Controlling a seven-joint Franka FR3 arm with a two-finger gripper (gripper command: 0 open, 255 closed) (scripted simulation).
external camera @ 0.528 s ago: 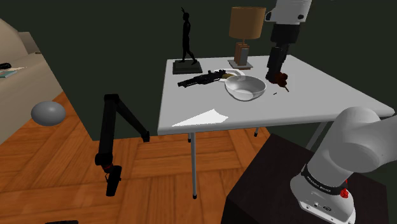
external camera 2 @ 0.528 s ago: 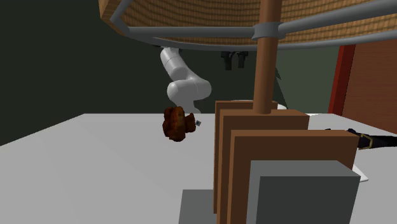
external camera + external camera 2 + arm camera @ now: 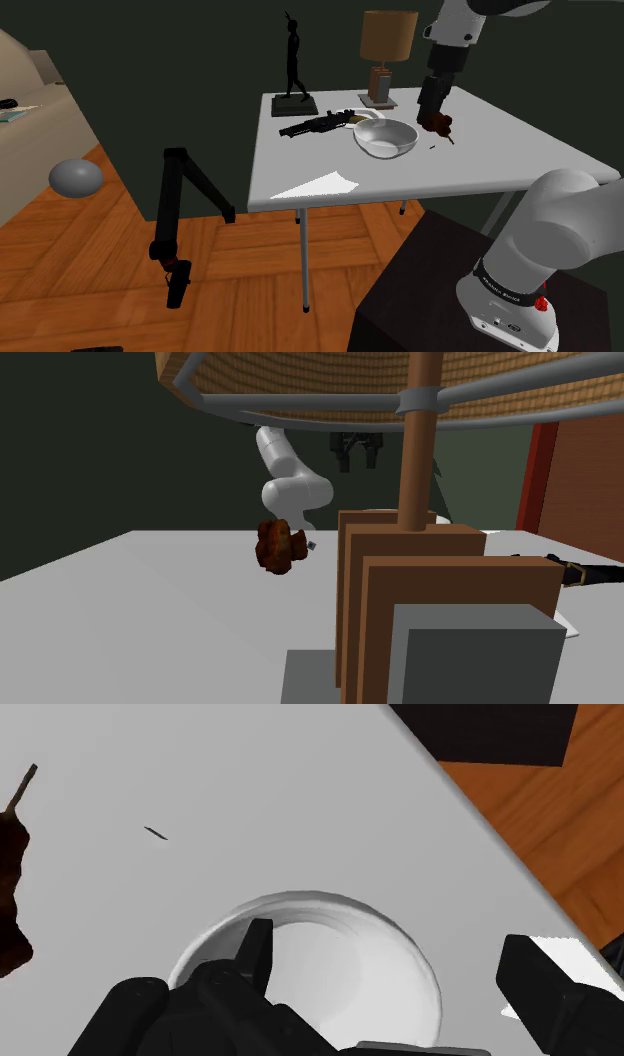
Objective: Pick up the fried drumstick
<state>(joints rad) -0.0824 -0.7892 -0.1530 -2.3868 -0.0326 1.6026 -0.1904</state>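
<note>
Tool (image 3: 398, 972) wide open, empty, over white bowl (image 3: 330, 944).
Fried drumstick (image 3: 10, 894) on worktop (image 3: 250, 794) beside bowl, cut off at wrist view's edge; lampshade (image 3: 300, 374) hides tool's top.

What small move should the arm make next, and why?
Probably shift the open black gripper sideways toward the dark brown fried drumstick: in the wrist view its fingers hang over the white round bowl, with the drumstick off to one side.

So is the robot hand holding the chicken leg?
No, the open gripper clasps nothing; the drumstick lies apart, beside the white bowl.
</note>
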